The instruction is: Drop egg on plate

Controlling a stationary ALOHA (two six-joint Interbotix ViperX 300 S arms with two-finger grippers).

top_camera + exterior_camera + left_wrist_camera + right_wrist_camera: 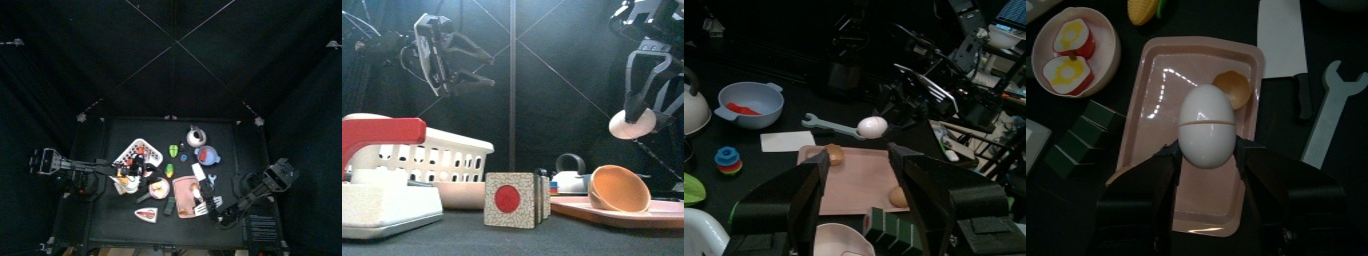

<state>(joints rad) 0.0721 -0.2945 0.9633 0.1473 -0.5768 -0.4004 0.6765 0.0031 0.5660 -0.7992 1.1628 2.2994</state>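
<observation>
grasp done: right pincer [1208, 160] pinching egg [1208, 124] | egg hangs over plate [1166, 90], surface 5 o'clock | release left | left pincer [863, 180] spread, idle

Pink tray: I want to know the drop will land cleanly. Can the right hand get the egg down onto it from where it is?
Probably yes. The right hand holds the egg directly above the pink tray, with bare tray surface below; only two small brown items lie elsewhere on it.
</observation>
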